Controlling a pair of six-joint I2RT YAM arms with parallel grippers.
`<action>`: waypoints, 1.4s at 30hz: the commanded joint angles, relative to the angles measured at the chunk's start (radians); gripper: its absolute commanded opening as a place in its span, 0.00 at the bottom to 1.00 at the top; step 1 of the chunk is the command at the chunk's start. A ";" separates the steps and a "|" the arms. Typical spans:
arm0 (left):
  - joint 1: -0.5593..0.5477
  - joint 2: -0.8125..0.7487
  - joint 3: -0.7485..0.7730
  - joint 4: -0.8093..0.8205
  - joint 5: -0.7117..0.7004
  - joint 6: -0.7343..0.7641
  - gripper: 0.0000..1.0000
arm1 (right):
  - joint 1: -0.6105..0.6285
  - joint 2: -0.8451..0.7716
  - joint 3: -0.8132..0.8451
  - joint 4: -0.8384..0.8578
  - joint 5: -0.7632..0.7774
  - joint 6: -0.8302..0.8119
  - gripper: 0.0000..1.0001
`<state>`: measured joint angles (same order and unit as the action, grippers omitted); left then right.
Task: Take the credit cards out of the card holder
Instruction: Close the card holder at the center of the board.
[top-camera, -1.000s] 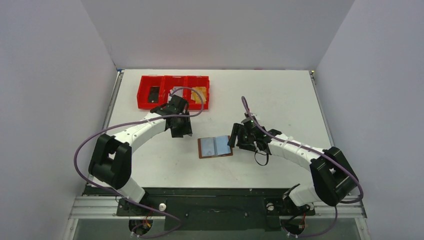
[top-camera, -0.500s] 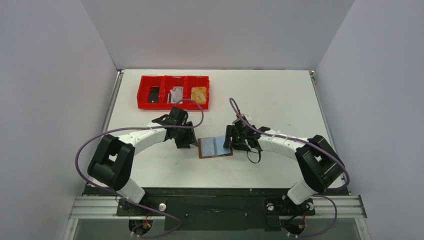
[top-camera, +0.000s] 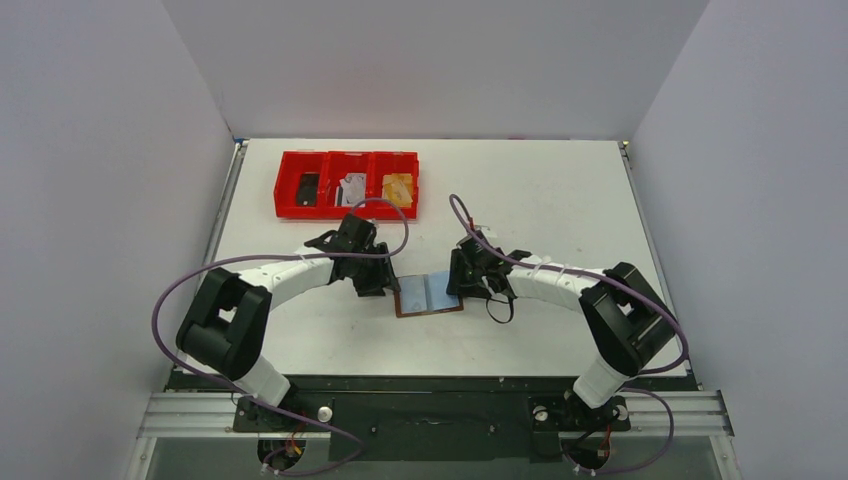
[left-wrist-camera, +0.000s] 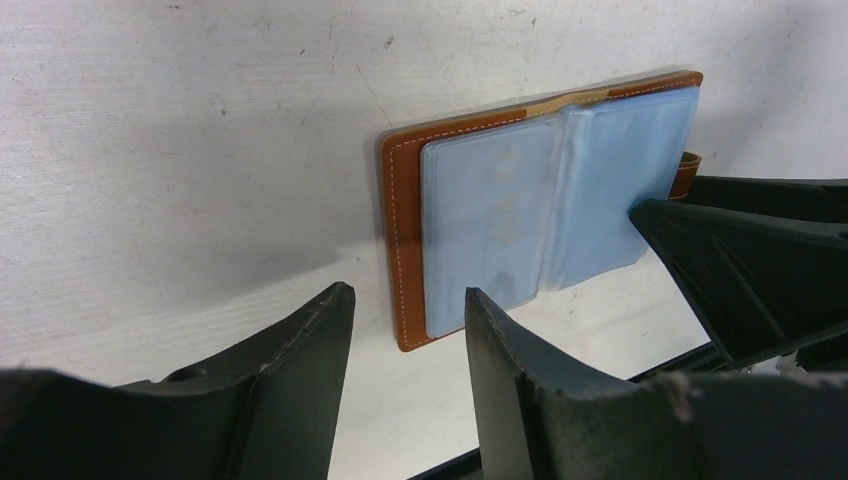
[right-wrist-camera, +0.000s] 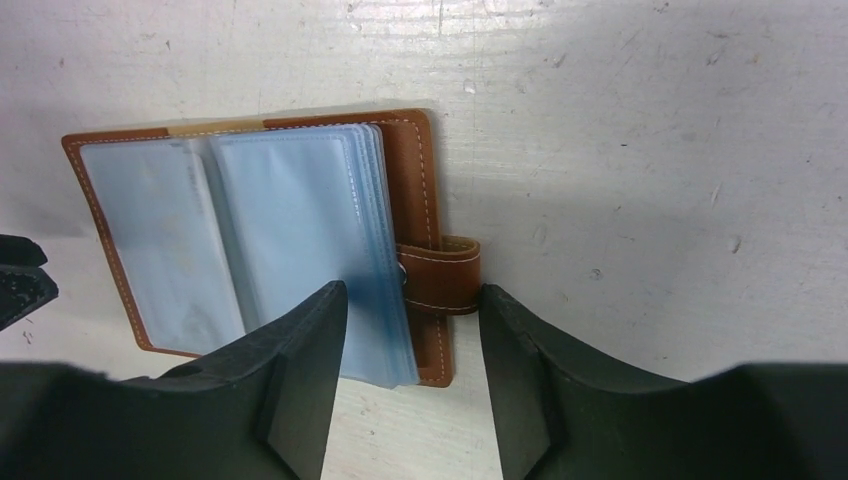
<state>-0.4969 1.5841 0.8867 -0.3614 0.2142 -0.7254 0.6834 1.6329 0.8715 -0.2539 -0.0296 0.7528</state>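
flanking the card holder (top-camera: 427, 294), both jaws half-parted

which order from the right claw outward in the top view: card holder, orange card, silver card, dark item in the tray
1. card holder, table centre, at the right claw
2. orange card, red tray's right compartment
3. silver card, middle compartment
4. dark item, left compartment

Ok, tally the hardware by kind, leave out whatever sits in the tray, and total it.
card holder: 1
red tray: 1
claws: 2, the left claw and the right claw
Total: 4
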 joint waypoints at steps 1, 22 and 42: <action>-0.005 0.022 -0.003 0.044 0.009 0.004 0.43 | 0.019 0.025 0.017 0.000 0.026 0.008 0.46; -0.038 0.066 -0.007 0.099 0.040 -0.040 0.38 | 0.022 0.019 -0.002 -0.001 0.056 0.017 0.16; -0.038 -0.045 0.056 0.109 0.114 -0.081 0.14 | 0.043 0.023 0.001 0.002 0.056 0.029 0.01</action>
<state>-0.5289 1.5684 0.8940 -0.3107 0.2726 -0.7914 0.7021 1.6455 0.8734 -0.2604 0.0387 0.7715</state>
